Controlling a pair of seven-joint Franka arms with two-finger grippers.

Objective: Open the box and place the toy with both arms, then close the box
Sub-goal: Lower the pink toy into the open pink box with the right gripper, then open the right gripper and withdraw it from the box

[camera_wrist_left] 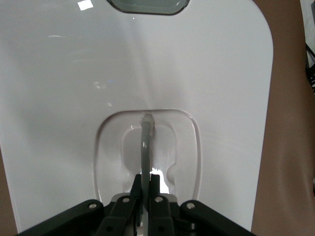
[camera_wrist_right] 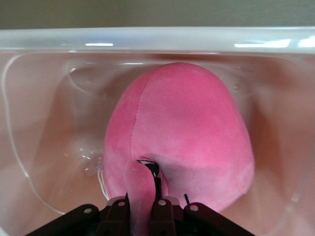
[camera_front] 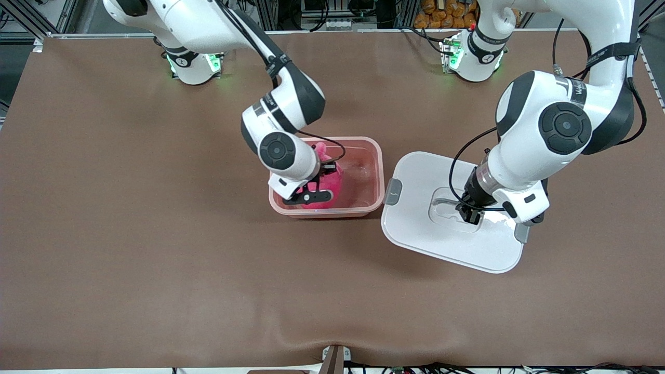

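The pale pink box (camera_front: pixel 378 156) stands open at the table's middle. The pink toy (camera_front: pixel 332 182) sits inside it. My right gripper (camera_front: pixel 311 196) reaches into the box and is shut on a small pink flap of the toy (camera_wrist_right: pixel 187 128); in the right wrist view the gripper (camera_wrist_right: pixel 142 196) pinches that flap and the box wall (camera_wrist_right: pixel 157 37) runs past the toy. The white lid (camera_front: pixel 415 228) is held up in the air beside the box, toward the left arm's end. My left gripper (camera_front: pixel 470 214) is shut on its clear handle (camera_wrist_left: pixel 145 142), as the left wrist view (camera_wrist_left: pixel 146 184) shows.
The lid has a grey clip (camera_front: pixel 393 191) next to the box and another (camera_front: pixel 521 232) under my left wrist; one clip (camera_wrist_left: pixel 147 6) shows in the left wrist view. The brown table cover (camera_front: pixel 156 234) is bare around the box and lid.
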